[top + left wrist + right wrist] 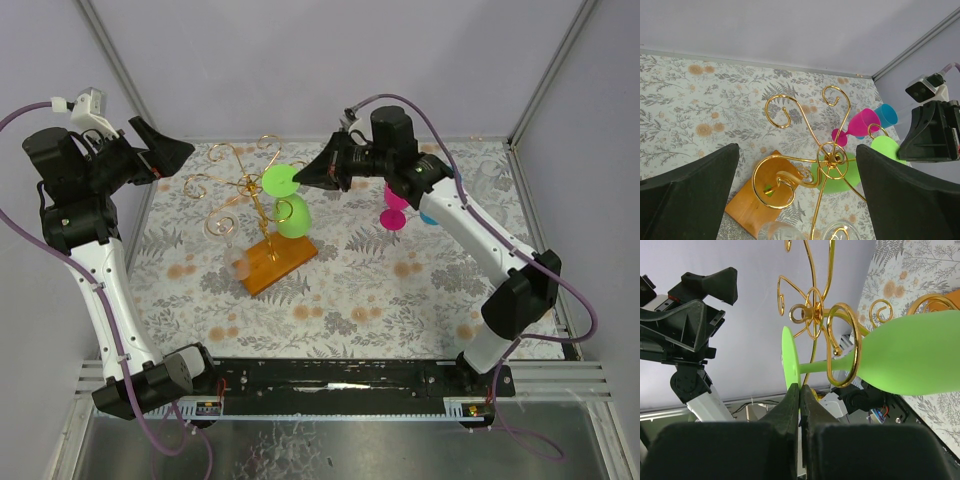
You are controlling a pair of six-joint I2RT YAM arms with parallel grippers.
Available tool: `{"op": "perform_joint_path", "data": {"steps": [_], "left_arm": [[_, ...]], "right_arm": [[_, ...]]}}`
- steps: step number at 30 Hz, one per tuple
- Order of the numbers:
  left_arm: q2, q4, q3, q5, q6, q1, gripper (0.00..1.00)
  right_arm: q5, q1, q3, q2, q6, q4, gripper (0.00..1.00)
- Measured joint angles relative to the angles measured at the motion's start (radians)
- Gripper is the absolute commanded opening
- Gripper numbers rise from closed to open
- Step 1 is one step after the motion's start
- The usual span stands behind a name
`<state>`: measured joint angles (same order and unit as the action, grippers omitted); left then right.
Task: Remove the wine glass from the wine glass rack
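The gold wire wine glass rack point(240, 186) stands on its orange-brown wooden base point(279, 262) at mid table. A green wine glass point(293, 215) hangs upside down from one of its loops, stem through the wire. My right gripper point(301, 178) is shut on the rim of the glass's foot; the right wrist view shows the fingers point(800, 388) pinching the foot, with the bowl point(912, 360) to the right and the loop point(842, 342) round the stem. My left gripper point(170, 157) is open and empty, up and left of the rack, which lies beyond its fingers point(797, 150).
One clear glass hangs on the rack's near-left side, also low in the left wrist view point(780, 231). A pink glass point(394, 216) and a blue glass point(430, 216) stand right of the rack under the right arm. Walls enclose the patterned table.
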<state>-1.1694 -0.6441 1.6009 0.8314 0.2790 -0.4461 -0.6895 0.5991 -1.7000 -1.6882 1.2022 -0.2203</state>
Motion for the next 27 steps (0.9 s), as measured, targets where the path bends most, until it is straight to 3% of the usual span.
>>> {"op": "perform_joint_path", "data": {"steps": [8,16,19,27], "left_arm": [[-0.006,-0.003,0.014,0.021,0.003,0.000,1.00],[-0.118,0.023,0.204,0.113,0.105,0.029,1.00],[-0.172,0.047,0.289,0.132,0.165,0.124,1.00],[-0.305,0.111,0.394,0.147,0.311,0.511,1.00]], "right_arm": [[0.000,-0.023,0.082,0.108,-0.007,-0.035,0.00],[0.029,-0.083,0.211,0.297,-0.026,-0.093,0.00],[0.056,-0.098,0.252,0.357,-0.038,-0.111,0.00],[0.150,-0.118,0.304,0.476,-0.085,-0.130,0.00]]}}
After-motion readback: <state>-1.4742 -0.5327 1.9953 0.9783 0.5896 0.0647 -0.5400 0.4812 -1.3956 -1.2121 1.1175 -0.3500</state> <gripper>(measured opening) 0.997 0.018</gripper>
